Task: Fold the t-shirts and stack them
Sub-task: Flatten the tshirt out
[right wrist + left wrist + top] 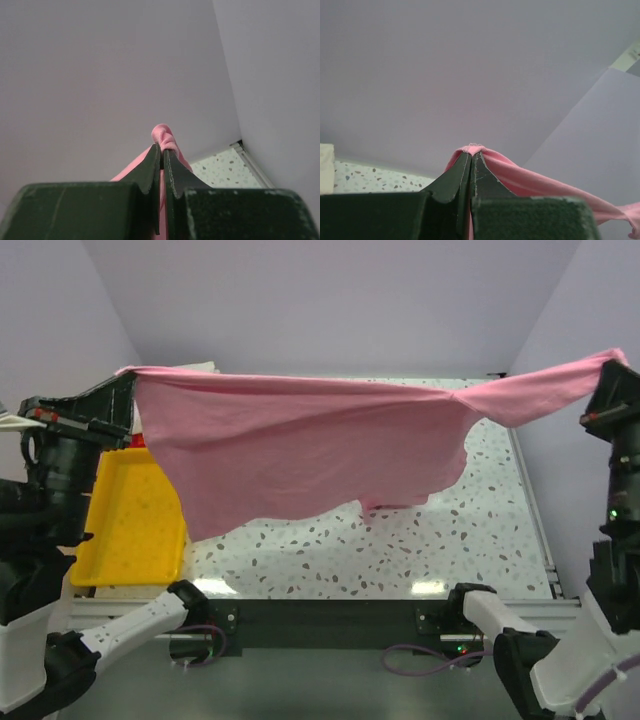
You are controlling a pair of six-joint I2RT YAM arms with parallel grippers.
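A light pink t-shirt [300, 450] hangs spread in the air above the table, held taut by both grippers. My left gripper [128, 375] is shut on its left corner, high at the left; the pinched cloth shows in the left wrist view [530, 182] at my left gripper [471, 154]. My right gripper [610, 368] is shut on the right end, high at the far right; a bunched pink tip [164, 136] pokes out above my right gripper [162, 147]. The shirt's lower edge hangs close to the table. A folded cream-white shirt is partly in view at the back left.
A yellow plastic tray [125, 530] lies on the left side of the speckled table [400, 550]. A cream-white shirt [190, 366] shows behind the left gripper. Walls close in at the back and both sides. The arm bases stand at the near edge.
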